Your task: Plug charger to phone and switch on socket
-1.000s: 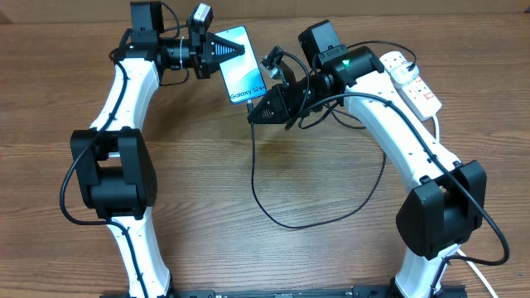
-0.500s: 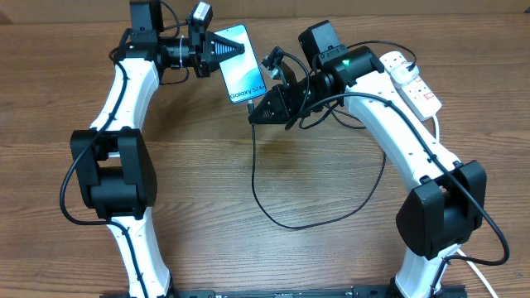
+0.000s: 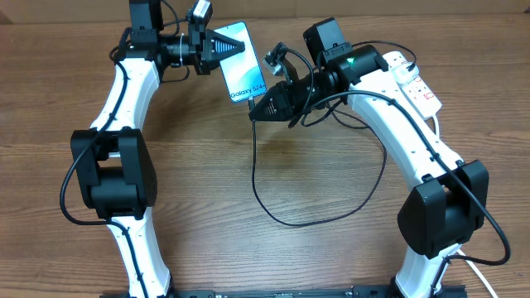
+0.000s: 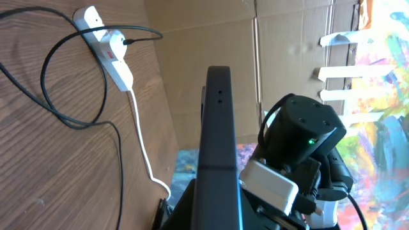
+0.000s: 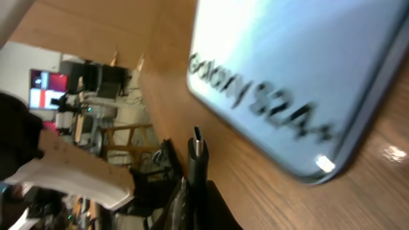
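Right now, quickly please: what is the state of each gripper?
left gripper: closed, holding the phone.
right gripper: closed, holding the charger by its connector end, just short of the phone.

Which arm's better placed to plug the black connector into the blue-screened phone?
Right. The right gripper pinches the black cable's connector tip beside the slim blue-screened phone; the left gripper just holds that phone.
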Controlling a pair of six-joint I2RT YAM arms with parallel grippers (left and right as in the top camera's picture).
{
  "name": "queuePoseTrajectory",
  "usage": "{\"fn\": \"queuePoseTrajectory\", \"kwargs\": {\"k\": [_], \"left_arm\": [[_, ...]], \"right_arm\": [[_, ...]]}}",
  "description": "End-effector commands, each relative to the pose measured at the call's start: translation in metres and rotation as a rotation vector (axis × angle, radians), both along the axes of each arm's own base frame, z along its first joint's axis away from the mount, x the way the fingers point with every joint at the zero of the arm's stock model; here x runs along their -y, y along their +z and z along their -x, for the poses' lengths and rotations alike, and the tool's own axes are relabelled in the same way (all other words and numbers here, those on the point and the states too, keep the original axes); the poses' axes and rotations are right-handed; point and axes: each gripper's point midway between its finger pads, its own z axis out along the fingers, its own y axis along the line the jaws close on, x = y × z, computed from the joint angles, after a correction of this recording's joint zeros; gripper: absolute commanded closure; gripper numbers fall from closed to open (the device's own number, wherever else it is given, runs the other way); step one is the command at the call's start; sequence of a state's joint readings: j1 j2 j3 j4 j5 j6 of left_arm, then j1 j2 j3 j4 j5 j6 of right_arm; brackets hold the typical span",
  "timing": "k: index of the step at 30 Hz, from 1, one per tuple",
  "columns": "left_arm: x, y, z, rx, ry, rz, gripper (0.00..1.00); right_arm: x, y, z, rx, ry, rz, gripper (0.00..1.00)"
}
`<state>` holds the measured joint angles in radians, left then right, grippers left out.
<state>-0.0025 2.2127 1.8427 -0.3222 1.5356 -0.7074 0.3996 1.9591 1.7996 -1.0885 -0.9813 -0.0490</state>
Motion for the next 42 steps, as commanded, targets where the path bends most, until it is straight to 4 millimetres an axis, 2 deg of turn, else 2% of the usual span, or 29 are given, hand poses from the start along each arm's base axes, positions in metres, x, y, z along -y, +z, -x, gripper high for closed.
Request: {"fn": "queuePoseTrajectory", "kwargs": {"k": [1,8,19,35,42], "left_arm": [[0.001,0.016,0.006,0.033,-0.039,0.03,0.96],[0.001,0.016,0.006,0.029,-0.039,0.03,0.96],[0.002,0.016,0.007,0.021,-0.041,0.03,0.96],[0.007,0.016,0.008,0.022,-0.051,0.03,0.96],[0.011,0.016,0.01,0.027,-0.06,0.03,0.96]], "right_arm": [[0.002,0.02,0.006,0.048,0.07,-0.101,0.96],[0.02,0.014,0.004,0.038,0.079,-0.119,0.96],[0.015,-0.008,-0.005,-0.019,0.074,-0.126,0.96],[0.011,-0.009,-0.007,-0.023,0.071,-0.131,0.96],[0.004,-0.009,-0.002,-0.02,0.091,-0.132,0.96]]}}
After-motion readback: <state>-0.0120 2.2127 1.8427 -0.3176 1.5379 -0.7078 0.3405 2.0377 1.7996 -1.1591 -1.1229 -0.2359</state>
